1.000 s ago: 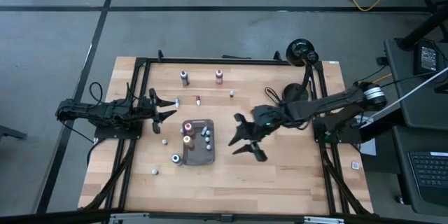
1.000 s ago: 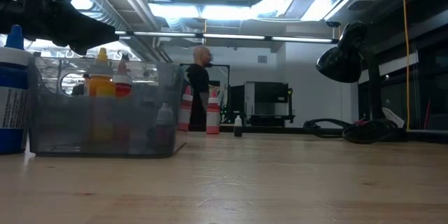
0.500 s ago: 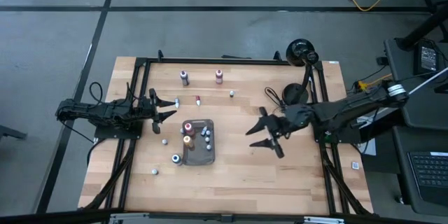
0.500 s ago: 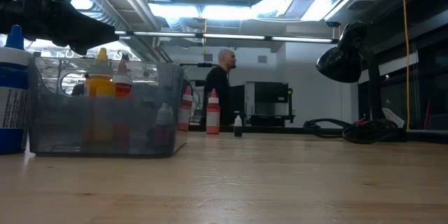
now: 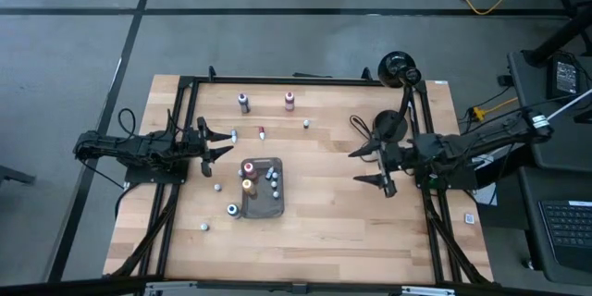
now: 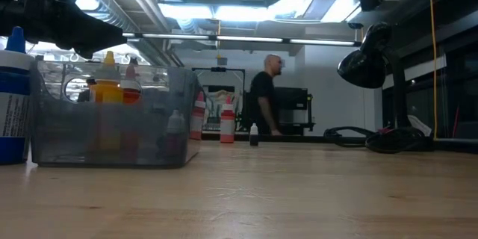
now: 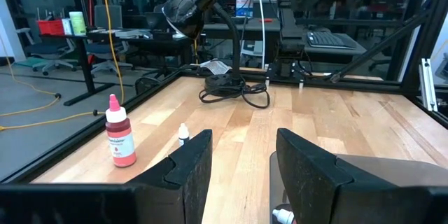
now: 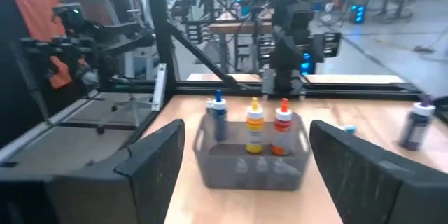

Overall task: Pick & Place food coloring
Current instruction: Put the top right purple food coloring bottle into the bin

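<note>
The food coloring bottles are scattered. Two tall ones and some tiny ones stand in the dark grey tray (image 5: 262, 188) (image 8: 252, 159). Others stand on the wood: two at the far side (image 5: 243, 102) (image 5: 289, 101), small ones (image 5: 262, 133) (image 5: 306, 125) near the middle, and more (image 5: 231, 209) by the tray's near left. My left gripper (image 5: 225, 142) (image 7: 241, 168) waits open at the left, above the table. My right gripper (image 5: 356, 166) (image 8: 245, 175) hovers open, right of the tray and facing it, with nothing between its fingers.
A black desk lamp (image 5: 398, 69) (image 6: 370, 67) and its cable (image 5: 365, 129) stand at the far right of the table. Bare wood lies between the tray and my right gripper. A person (image 6: 265, 104) walks in the room beyond the table.
My right gripper has drawn back from beside the tray toward the table's right edge, carrying nothing. The bottles and the tray have stayed where they were. The person in the background has walked to the right.
</note>
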Controlling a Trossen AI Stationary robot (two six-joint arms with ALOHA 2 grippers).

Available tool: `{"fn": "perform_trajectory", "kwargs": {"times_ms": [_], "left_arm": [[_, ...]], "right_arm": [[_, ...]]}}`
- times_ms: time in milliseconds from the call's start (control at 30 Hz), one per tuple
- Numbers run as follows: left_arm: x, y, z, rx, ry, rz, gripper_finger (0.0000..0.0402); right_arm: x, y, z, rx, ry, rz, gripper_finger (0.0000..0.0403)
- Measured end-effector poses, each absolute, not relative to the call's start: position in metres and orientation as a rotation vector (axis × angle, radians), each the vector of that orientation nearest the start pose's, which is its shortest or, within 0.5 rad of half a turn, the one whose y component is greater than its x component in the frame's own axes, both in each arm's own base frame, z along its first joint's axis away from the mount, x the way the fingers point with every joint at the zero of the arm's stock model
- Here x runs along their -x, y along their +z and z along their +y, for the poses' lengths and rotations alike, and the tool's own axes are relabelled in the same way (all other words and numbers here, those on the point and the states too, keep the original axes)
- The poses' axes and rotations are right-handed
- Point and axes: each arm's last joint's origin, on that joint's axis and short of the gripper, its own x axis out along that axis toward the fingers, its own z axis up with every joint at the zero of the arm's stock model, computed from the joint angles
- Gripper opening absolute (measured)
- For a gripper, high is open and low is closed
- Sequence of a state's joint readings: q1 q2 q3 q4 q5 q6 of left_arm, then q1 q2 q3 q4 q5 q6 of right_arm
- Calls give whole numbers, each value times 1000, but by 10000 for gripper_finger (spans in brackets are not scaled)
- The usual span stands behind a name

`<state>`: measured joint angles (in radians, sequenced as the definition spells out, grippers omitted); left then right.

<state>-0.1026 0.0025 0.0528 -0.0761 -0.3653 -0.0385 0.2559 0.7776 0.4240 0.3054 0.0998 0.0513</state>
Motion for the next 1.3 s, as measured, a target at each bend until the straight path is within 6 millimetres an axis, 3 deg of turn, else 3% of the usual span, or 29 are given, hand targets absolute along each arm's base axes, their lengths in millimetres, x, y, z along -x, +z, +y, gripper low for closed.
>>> {"fn": "perform_trajectory", "kwargs": {"times_ms": [300,500,867,1300], "left_arm": [[-93,174,1,32,263,20,155],[-93,174,1,32,263,20,155],[-93,174,1,33,263,20,155],[-93,174,1,33,263,20,155]], "right_arm": [[-145,226,29,-155,103,-32,322],[-131,209,24,-142,63,-81,323],[-111,189,14,-175,-86,-212,323],[-99,180,1,-163,-291,-165,323]]}}
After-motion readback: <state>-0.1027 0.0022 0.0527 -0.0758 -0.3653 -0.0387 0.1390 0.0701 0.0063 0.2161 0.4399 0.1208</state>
